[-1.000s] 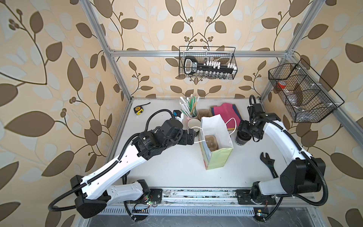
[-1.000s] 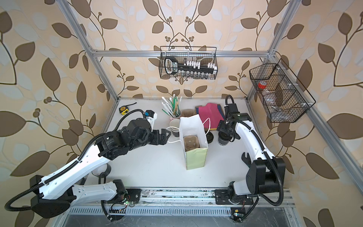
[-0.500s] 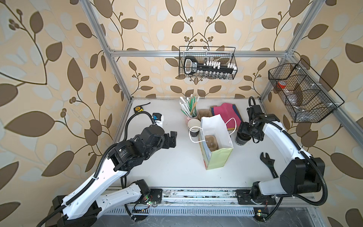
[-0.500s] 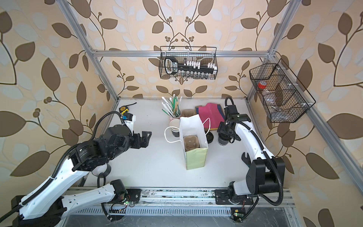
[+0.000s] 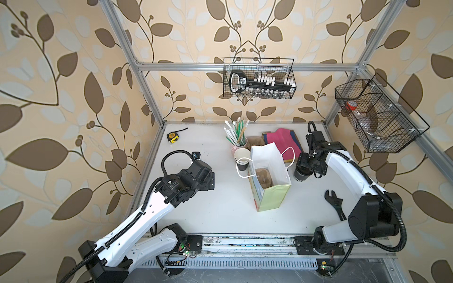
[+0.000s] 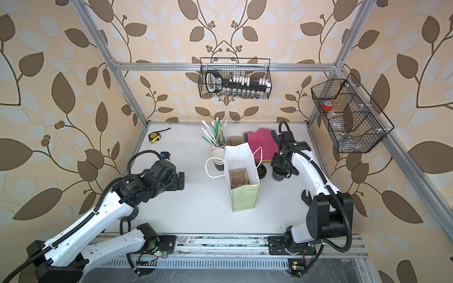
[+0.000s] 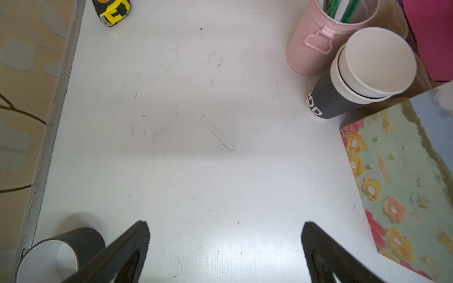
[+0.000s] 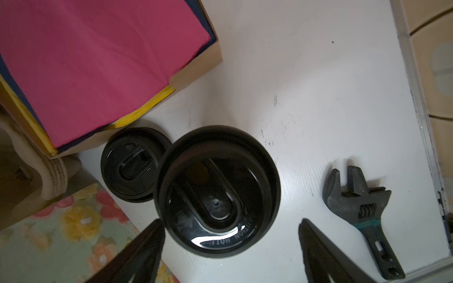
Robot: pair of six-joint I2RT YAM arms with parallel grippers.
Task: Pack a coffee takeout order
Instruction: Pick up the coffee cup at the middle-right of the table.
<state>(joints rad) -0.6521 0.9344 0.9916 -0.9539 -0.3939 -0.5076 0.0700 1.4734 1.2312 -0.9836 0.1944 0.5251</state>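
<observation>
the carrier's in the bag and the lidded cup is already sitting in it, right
No: the carrier is in the bag, but the lidded cup is not in it. The right wrist view shows it standing on the table beside the bag, under the open right hand.

1. Carrier (image 6: 237, 178): brown.
2. Cup (image 5: 301, 176): dark wall with white lettering; lid (image 8: 218, 193) glossy black.
3. Napkin (image 8: 98, 61): bright pink.
4. Bag (image 7: 397, 176): white inside, one pale green side, and one face printed with red, orange and yellow flowers.
5. Cup stack (image 7: 367, 71): dark outside, white inside.
6. Tin (image 7: 311, 44): pale pink; straws (image 5: 236, 132) green and white.
7. Tape measure (image 7: 111, 9): yellow and black.
8. Wrench (image 8: 355, 203): dark grey with a teal band.
9. Walls (image 5: 73, 98): beige, patterned with brown and pale leaves.
10. Table (image 7: 196, 171): white.
</observation>
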